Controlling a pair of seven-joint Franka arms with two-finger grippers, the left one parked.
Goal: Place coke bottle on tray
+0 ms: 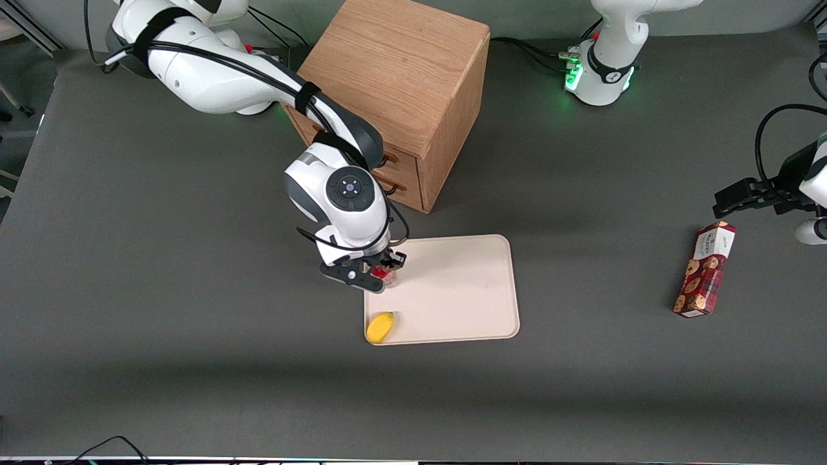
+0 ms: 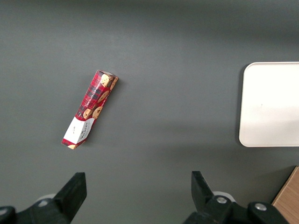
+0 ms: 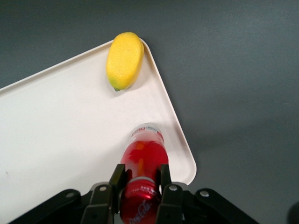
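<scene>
Gripper (image 1: 381,274) clamped on the bottle (image 1: 386,276) over the tray (image 1: 465,290).

In the wrist view the gripper (image 3: 140,184) has both fingers (image 3: 116,179) pressed against the red bottle (image 3: 142,161) just under its cap, and the clear base sits at or just above the tray (image 3: 60,140), close to the rim at the tray's working-arm end. A lemon (image 1: 380,327) lies on the tray corner nearest the front camera. A cabinet (image 1: 394,97) stands farther from the camera than the tray; a cookie box (image 1: 705,269) lies toward the parked arm's end.
</scene>
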